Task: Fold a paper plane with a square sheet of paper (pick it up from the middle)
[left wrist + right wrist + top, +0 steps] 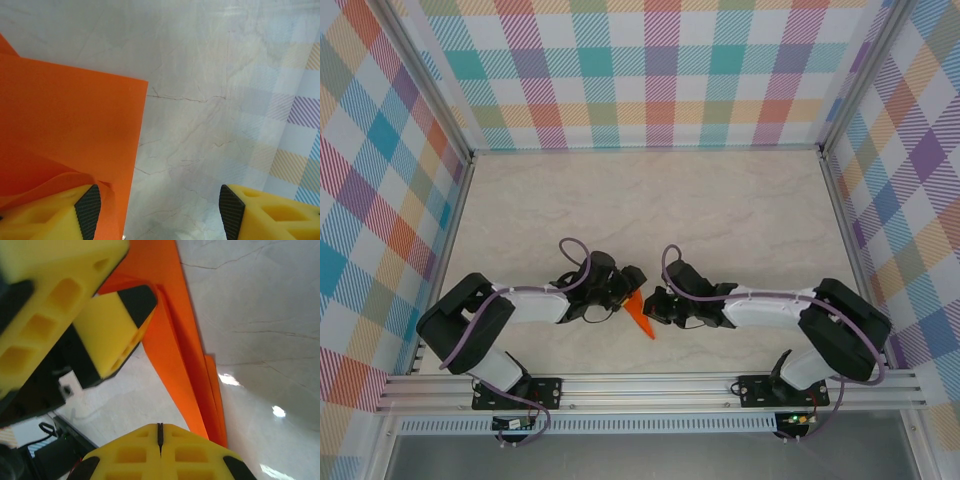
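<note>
Pressed together at the bottom of its own wrist view, the right gripper [160,429] shows no paper in the seam between its 2 fingers. Just beyond it lies the orange paper [182,360], folded into a long, layered wedge, flat on the table [260,315], its narrow end running just beside those fingers. At the wide end the left gripper [159,210] stands spread: 1 black pad [88,212] touches the paper, whose edge curls up against it, while the other hangs over bare table. From above, both grippers meet between the 2 arm bases, near the table's front edge, with the paper's point aimed at that edge. The paper looks light, thin and limp, likely to slide on the smooth surface and spring open at its creases, so a pinch at the middle, across the stacked layers, seems safest. Plaid walls [660,70] close the far side.
</note>
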Robot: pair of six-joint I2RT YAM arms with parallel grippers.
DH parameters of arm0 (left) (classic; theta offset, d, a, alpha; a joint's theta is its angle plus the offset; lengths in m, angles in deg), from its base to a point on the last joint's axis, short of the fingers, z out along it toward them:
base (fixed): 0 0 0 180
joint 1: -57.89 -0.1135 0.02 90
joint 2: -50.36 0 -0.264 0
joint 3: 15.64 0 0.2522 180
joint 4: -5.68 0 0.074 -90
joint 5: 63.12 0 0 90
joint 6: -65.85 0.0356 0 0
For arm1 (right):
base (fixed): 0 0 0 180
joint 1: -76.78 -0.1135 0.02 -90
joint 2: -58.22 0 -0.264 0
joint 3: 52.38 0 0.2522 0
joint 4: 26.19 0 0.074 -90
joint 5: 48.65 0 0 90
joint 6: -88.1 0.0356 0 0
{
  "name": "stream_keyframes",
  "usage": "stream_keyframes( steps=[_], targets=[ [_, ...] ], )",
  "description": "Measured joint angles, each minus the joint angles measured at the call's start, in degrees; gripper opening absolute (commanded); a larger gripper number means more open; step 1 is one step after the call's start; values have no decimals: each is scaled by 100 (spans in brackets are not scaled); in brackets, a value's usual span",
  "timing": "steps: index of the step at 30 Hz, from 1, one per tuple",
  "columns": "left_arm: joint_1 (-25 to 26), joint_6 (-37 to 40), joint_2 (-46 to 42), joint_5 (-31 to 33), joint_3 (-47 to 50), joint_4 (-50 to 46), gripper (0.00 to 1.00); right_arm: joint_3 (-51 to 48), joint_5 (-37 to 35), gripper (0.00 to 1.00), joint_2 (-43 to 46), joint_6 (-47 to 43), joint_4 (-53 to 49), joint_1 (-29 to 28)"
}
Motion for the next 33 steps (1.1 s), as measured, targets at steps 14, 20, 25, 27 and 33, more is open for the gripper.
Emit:
stream_keyframes(
  steps=[14, 20, 25, 27, 33],
  targets=[
    [127, -413, -304, 428, 216, -131, 67, 205, -282, 2, -925, 837, 702, -271],
    [127, -398, -356, 450, 223, -181, 68, 227, -361, 1, -938, 870, 509, -332],
    [127, -157, -529, 446, 219, -435, 71, 208, -372, 0, -990, 918, 459, -332],
    [125, 66, -669, 442, 199, -616, 73, 201, -372, 0, -990, 925, 463, -332],
    [-42, 1027, -1408, 155, -7, -1217, 74, 334, -339, 0, -1008, 855, 164, -315]
  ],
)
